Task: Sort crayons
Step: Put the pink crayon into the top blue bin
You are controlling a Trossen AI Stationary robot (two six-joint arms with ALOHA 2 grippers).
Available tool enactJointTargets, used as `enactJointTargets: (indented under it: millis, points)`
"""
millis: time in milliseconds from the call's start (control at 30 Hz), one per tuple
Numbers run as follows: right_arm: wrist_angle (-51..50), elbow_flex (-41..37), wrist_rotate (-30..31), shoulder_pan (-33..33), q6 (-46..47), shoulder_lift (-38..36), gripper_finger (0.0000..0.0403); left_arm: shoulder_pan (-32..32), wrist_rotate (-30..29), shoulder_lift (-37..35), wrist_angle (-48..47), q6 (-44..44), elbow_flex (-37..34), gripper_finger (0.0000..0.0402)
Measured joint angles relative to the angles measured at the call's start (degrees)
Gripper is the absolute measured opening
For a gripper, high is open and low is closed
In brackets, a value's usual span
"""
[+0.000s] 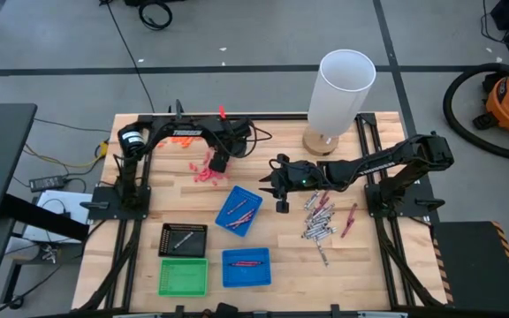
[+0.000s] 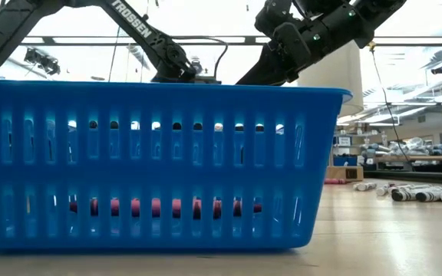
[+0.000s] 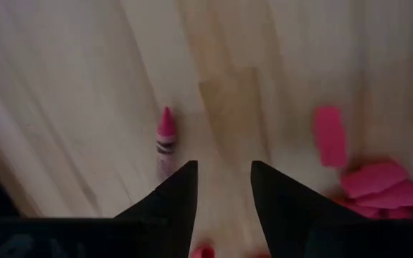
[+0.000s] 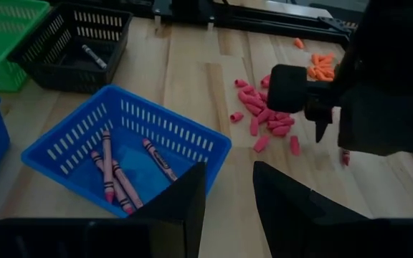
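Left gripper (image 3: 223, 183), jaws parted, apparently empty, hovers over bare table (image 3: 70, 100) beside crayon (image 3: 165, 140).

A white cylinder (image 1: 345, 87) stands behind blue (image 1: 239, 212), black (image 1: 185, 239) and green trays (image 1: 184, 277).

Red and maroon crayons (image 4: 110, 172) lay flat and roughly parallel in the tilted blue tray (image 4: 63, 161), and a single grey crayon (image 4: 93, 56) rested in the black tray (image 4: 45, 43). Grey-silver crayons (image 1: 318, 221) lay loosely heaped on the bare wood, a red one (image 1: 349, 219) just beside them. One pink-tipped crayon (image 3: 165, 140) lay alone on the tabletop.
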Motion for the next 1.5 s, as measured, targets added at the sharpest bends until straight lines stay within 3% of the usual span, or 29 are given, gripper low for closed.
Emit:
enactJointTargets:
  millis: [933,1067,1300,1500]
  points:
    - [1.30,0.00,0.00,0.22,-0.37,0.00,0.0126,4.67,1.04,2.01,2.79,1.50,0.28,0.0140]
    - [1.56,0.00,0.02,0.22,-0.39,0.00,0.0126,4.67,1.42,2.07,2.49,1.81,0.28,0.0111]
    - [1.59,0.00,0.02,0.22,-0.40,0.00,0.0126,4.65,1.70,2.09,2.16,3.62,0.19,0.0022]
    - [1.10,0.00,0.02,0.22,-0.41,0.00,0.0126,4.65,1.52,2.10,2.44,3.69,0.19,0.0015]
